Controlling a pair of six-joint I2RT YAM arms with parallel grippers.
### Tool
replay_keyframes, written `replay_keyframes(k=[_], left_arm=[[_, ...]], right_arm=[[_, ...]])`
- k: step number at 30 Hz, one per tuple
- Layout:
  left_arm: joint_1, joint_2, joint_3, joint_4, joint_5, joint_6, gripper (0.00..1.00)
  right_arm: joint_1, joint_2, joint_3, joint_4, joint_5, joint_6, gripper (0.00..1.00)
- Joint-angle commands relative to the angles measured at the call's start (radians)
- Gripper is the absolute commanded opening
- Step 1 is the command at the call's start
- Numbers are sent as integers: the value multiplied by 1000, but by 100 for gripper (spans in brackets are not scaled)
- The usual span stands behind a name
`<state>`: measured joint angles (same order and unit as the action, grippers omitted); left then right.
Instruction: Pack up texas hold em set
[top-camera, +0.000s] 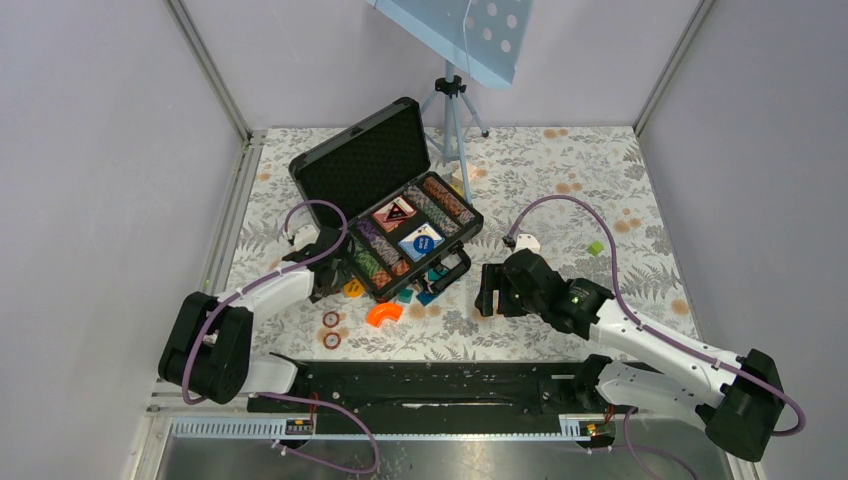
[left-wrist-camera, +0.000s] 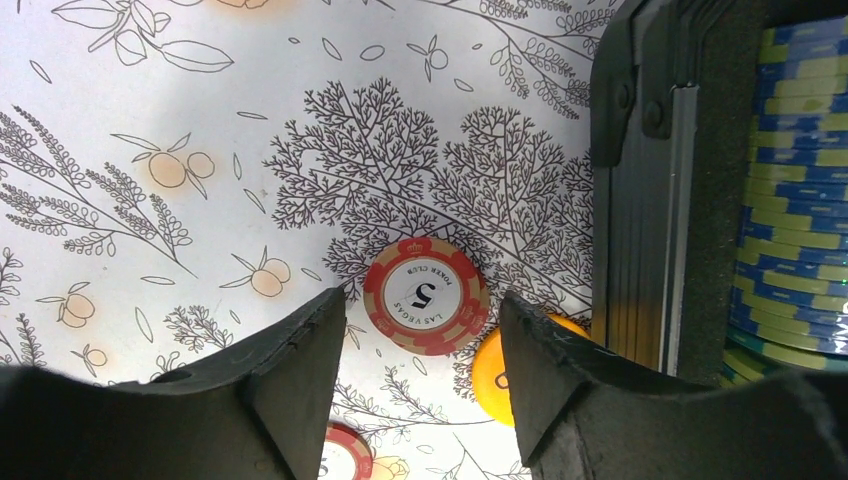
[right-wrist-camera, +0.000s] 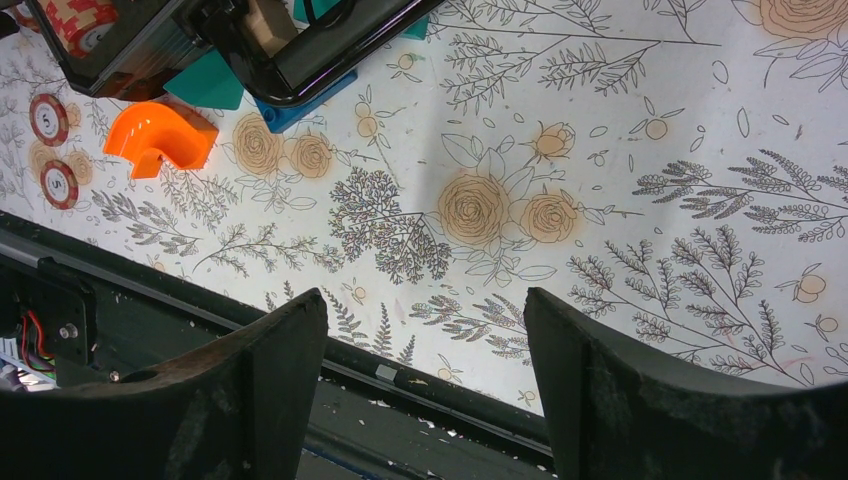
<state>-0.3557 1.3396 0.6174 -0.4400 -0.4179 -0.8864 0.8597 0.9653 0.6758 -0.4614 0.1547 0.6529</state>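
**Entry: loose red chip, outside the case**

I held the left gripper (left-wrist-camera: 420, 318) spread astride a red chip (left-wrist-camera: 427, 305) lying flat on the table (left-wrist-camera: 150, 80) just beside the case (left-wrist-camera: 640, 200) (a yellow chip (left-wrist-camera: 492, 372) sat close by). My judgement: centre first, then pinch the rim only. The right gripper (right-wrist-camera: 425, 320) was spread and empty. The case lay open, holding chip rows (left-wrist-camera: 790, 180), a red deck (top-camera: 394, 212) and a blue deck (top-camera: 421, 241).

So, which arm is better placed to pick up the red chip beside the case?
Left: the left gripper hangs open over the red chip, jaws on either side. The right gripper is over bare tablecloth, away from it.
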Motion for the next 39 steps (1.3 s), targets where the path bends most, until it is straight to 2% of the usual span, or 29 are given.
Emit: replay_keyframes(k=[1, 18, 23, 39], left_arm=[[5, 1, -3, 16, 10, -11, 57], [-7, 21, 8, -10, 19, 1, 57], [-9, 13, -3, -9, 18, -6, 50], [-9, -15, -21, 5, 18, -11, 35]], right_arm=[[4, -16, -1, 9, 7, 4, 79], [4, -31, -10, 9, 12, 1, 80], [4, -33, -8, 8, 11, -3, 80], [4, -37, -13, 8, 14, -4, 80]])
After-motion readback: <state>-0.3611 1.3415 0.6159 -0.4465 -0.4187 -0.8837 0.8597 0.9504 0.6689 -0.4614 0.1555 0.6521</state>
